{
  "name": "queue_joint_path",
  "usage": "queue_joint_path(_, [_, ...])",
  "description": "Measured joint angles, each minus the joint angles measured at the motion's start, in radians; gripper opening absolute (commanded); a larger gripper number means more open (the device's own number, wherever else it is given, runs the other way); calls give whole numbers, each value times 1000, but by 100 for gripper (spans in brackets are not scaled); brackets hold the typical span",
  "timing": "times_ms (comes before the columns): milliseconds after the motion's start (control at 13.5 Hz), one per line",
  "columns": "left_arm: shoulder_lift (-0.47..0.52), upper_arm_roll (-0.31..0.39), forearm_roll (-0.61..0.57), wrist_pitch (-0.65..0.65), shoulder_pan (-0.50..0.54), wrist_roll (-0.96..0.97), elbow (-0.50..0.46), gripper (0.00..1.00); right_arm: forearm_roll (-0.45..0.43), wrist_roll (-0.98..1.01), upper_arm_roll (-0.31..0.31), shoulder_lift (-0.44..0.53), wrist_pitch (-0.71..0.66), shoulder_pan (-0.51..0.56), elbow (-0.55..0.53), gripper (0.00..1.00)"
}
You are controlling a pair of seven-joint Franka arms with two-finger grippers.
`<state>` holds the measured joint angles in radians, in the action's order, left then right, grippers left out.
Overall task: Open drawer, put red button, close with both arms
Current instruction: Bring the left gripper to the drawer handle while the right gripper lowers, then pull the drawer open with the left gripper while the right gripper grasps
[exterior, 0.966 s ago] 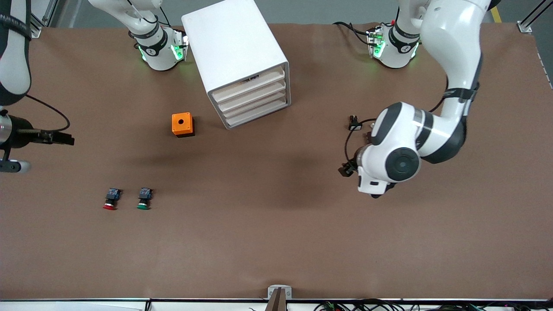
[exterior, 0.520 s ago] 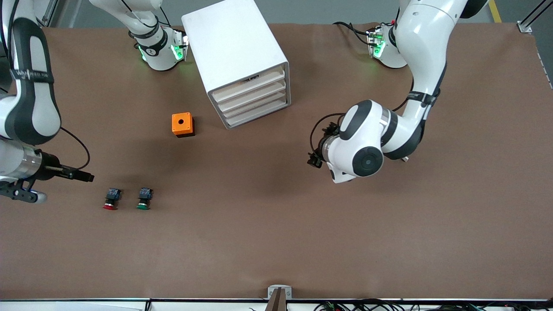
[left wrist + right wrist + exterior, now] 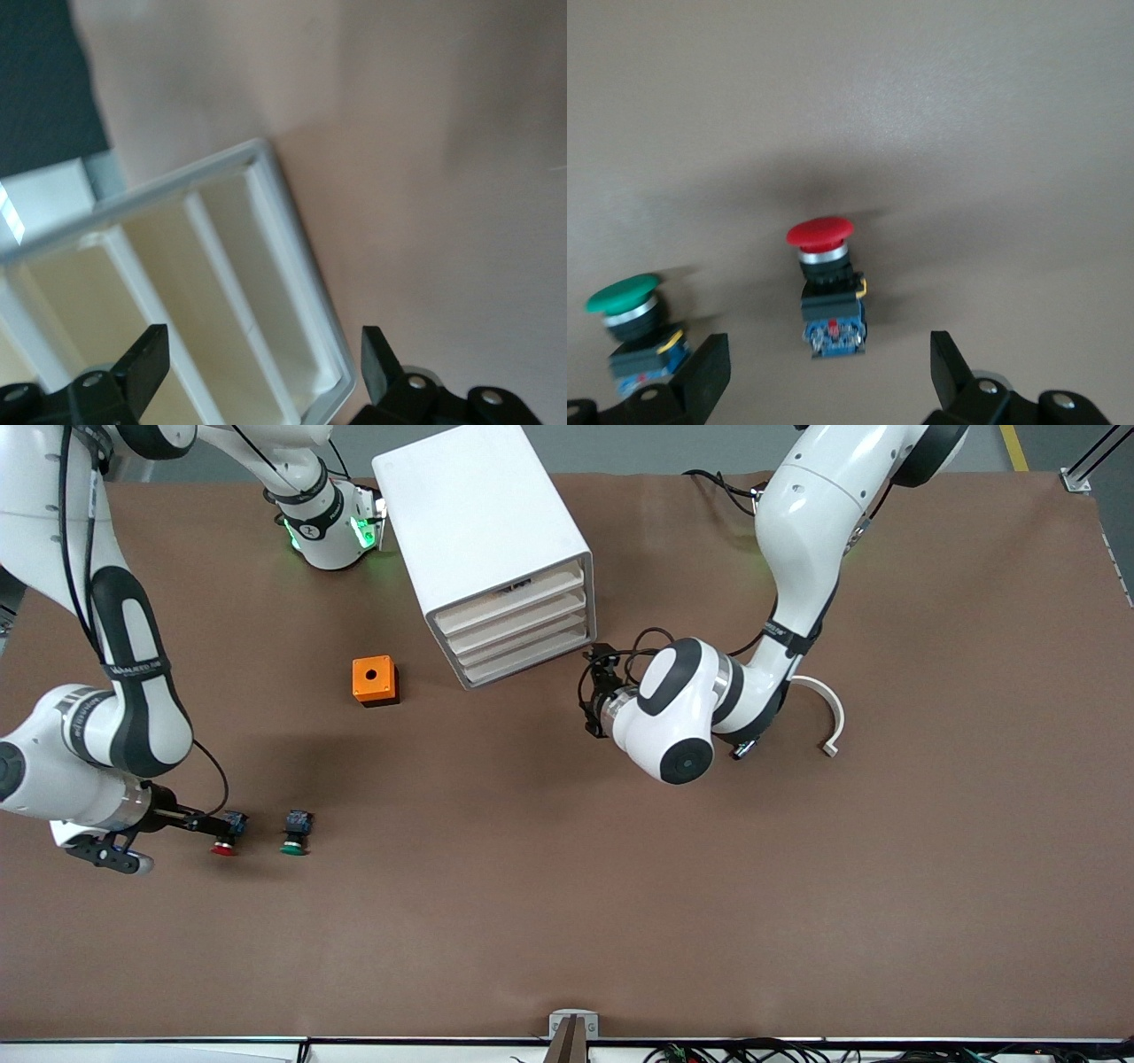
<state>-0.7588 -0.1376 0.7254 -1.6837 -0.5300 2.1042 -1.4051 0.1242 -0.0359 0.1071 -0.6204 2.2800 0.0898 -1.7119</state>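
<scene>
The white cabinet (image 3: 483,531) stands near the arms' bases with four drawer fronts (image 3: 518,631), all shut; the top one bears a dark slit. My left gripper (image 3: 591,691) is open and empty just in front of the drawers at the left arm's end; the left wrist view shows the cabinet's lower corner (image 3: 332,390) between its open fingers (image 3: 149,361). The red button (image 3: 226,838) lies on its side on the table. My right gripper (image 3: 218,825) is open at its body end; in the right wrist view the red button (image 3: 826,292) lies just ahead of the gripper (image 3: 828,367), untouched.
A green-capped button (image 3: 295,833) lies beside the red one, toward the left arm's end; it also shows in the right wrist view (image 3: 631,329). An orange box with a round hole (image 3: 375,680) sits near the cabinet. A white curved piece (image 3: 830,713) lies by the left arm.
My left gripper has swung across the table up to the cabinet's drawer fronts. My right gripper has come down and across to the red button's body end. Nothing has been taken hold of.
</scene>
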Motion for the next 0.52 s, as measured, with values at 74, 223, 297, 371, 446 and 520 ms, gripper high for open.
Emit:
queue_joint_path(74, [-12,0,73,0,-4,50,0,86,0,0,-2,-16,13,-2,0,100])
queue_joint_path(223, [-33,-1,154,1,-10,140,0,80,0,0,-5,-33,45,-7,-3,100])
queue_joint_path(297, [-42,-1,166,3,-21,178,0,77,0,0,-6,-37,68,-10,-8,99])
queue_joint_path(371, [-49,-2,177,4,-38,207,0,74,0,0,-6,-40,85,-12,-15,98])
queue_joint_path(446, [-56,-2,204,4,-58,233,0,73,0,0,-6,-42,94,-12,-18,97])
queue_joint_path(520, [-65,-2,244,3,-79,259,-1,71,0,2,-6,-43,99,-12,-22,95])
